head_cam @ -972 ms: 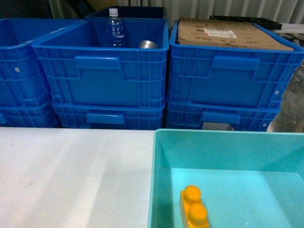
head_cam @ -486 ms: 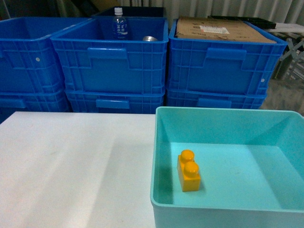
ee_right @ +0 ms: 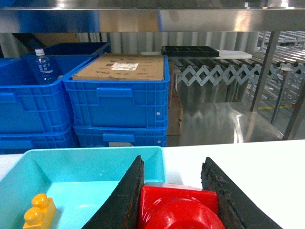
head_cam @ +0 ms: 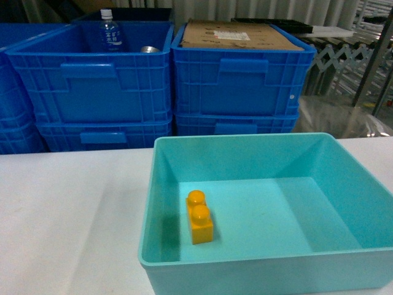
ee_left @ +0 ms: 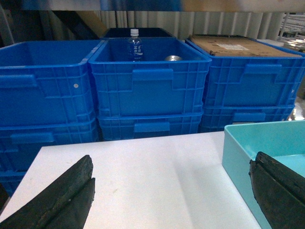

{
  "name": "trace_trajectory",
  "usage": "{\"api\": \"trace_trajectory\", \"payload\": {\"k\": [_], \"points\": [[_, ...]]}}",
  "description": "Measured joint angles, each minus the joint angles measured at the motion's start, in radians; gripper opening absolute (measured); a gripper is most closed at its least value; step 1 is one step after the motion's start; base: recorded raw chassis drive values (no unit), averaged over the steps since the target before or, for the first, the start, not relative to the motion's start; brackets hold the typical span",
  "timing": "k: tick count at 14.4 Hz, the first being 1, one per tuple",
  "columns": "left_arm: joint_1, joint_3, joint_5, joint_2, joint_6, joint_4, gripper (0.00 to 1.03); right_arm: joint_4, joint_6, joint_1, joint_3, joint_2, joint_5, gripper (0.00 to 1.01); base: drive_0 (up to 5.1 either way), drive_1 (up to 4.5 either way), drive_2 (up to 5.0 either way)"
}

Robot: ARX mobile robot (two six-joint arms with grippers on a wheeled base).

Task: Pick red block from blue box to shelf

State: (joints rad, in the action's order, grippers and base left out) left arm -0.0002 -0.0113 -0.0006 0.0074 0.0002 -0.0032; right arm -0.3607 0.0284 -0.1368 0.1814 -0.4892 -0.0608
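the right end effector (ee_right: 174, 200) is pinching the red block (ee_right: 178, 210) between its dark fingers, held above the white surface (head_cam: 67, 215) just beside the blue box (head_cam: 245, 273). a yellow brick (head_cam: 199, 216) lies inside the box. the left end effector (ee_left: 171, 200) hangs spread wide over the surface. dark blue crates (head_cam: 92, 80) stand stacked behind.

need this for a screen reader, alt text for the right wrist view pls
The right tool grips a red block between two black fingers, above a white table. Left of it, a turquoise box holds a yellow brick; blue crates stand behind.
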Motion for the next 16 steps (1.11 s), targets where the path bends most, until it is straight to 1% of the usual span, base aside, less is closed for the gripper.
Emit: {"api": "trace_trajectory", "payload": {"k": [1, 4, 7, 16], "points": [[0.000, 0.000, 0.000, 0.000, 0.000, 0.000, 0.98, 0.000, 0.000, 0.000, 0.000, 0.000, 0.000, 0.28, -1.6, -1.57, -1.6], [0.000, 0.000, -0.003, 0.000, 0.000, 0.000, 0.98, 0.000, 0.000, 0.000, 0.000, 0.000, 0.000, 0.28, 2.8, -5.01, -3.0], [0.000, 0.000, -0.003, 0.000, 0.000, 0.000, 0.98, 0.000, 0.000, 0.000, -0.002, 0.000, 0.000, 0.28, 2.5, -4.04, -4.0], [0.000, 0.000, 0.000, 0.000, 0.000, 0.000, 0.98, 0.000, 0.000, 0.000, -0.002, 0.000, -0.002, 0.28, 2.6, -3.41, -3.4]]}}
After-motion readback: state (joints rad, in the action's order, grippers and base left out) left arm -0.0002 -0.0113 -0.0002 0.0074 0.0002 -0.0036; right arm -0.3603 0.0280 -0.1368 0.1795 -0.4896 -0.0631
